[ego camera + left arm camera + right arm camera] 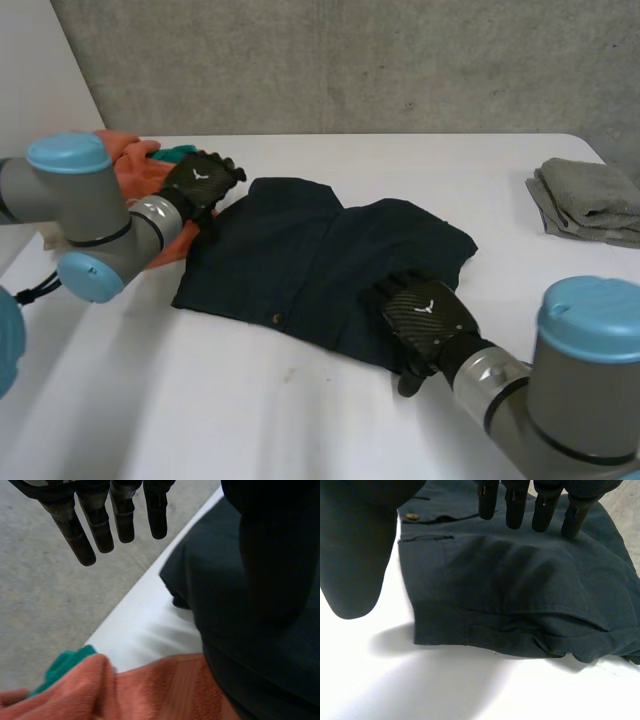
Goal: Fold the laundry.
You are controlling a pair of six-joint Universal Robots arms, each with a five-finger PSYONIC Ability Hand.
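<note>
The dark blue garment [310, 255] lies spread flat in the middle of the white worktop [300, 410]. A small button [277, 319] shows near its front edge.

Left robot hand [200, 180]: positioned at the garment's far left corner, just beside an orange towel [128, 172]. In the left wrist view its fingers [100, 530] are straight and spread, with nothing between them. The hand is released. Below the palm in that view the garment meets the orange towel, and a teal cloth [62, 662] shows at the towel's far side.

Right robot hand [425, 312]: positioned over the garment's near right edge. In the right wrist view its fingers [515, 510] are straight and point down at the cloth, which rises in a soft ridge just below the fingertips. No cloth is pinched, so this hand is also released. Contact between the fingertips and the cloth cannot be confirmed.

Other items: a folded grey cloth [590, 200] sits at the worktop's far right, well apart from the garment.
</note>
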